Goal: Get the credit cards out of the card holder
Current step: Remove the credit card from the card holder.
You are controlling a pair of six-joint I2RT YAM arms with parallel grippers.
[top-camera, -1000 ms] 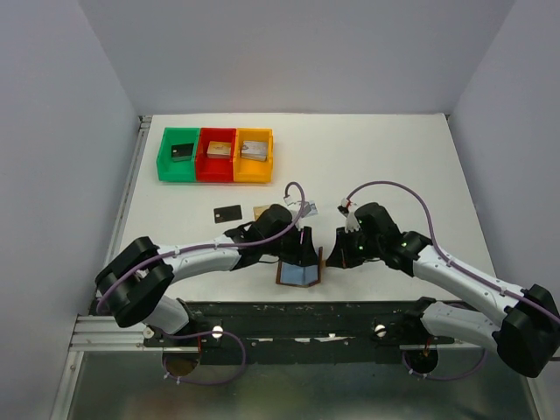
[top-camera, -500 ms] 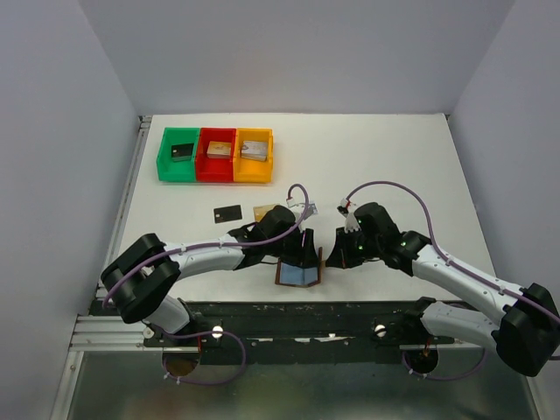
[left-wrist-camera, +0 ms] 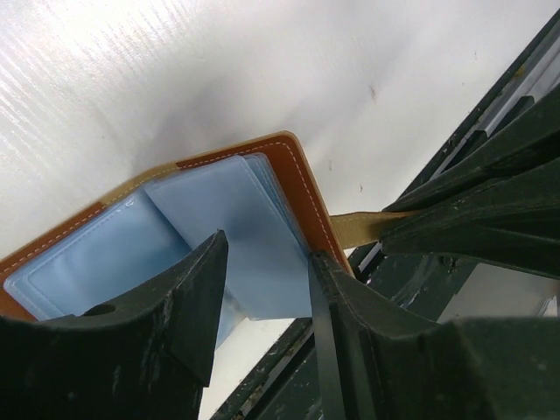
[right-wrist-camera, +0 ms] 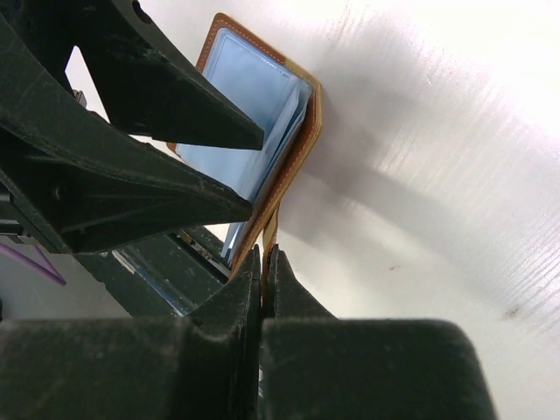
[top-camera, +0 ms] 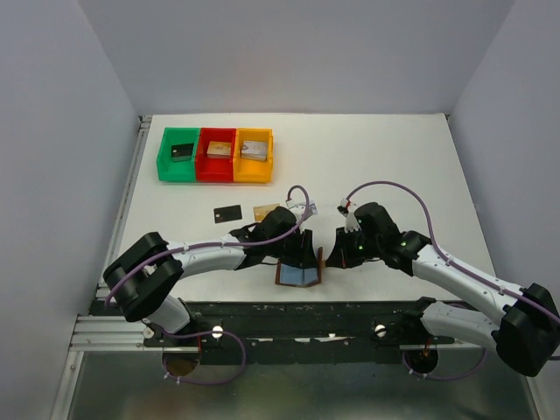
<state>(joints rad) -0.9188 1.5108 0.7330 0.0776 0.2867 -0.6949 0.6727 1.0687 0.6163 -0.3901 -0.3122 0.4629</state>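
Observation:
The brown card holder [top-camera: 298,275] lies open near the table's front edge, its pale blue pockets [left-wrist-camera: 131,254] facing up. My left gripper [top-camera: 302,251] [left-wrist-camera: 262,284] hangs open just above it, one finger on each side of the right-hand blue pocket leaf [left-wrist-camera: 262,236]. My right gripper [top-camera: 338,255] [right-wrist-camera: 264,254] is shut on the holder's tan tab strap [right-wrist-camera: 271,229] [left-wrist-camera: 363,227]. Three credit cards lie flat behind the arms, one black [top-camera: 227,213], one gold and one silver. I cannot make out any card inside the pockets.
Green [top-camera: 178,154], red [top-camera: 217,154] and orange [top-camera: 254,156] bins with small blocks stand at the back left. The black base rail [top-camera: 306,315] runs just in front of the holder. Both arms crowd the holder from either side.
My left gripper has edged slightly down toward the holder, its jaws a touch narrower. The right gripper and the holder have not moved.

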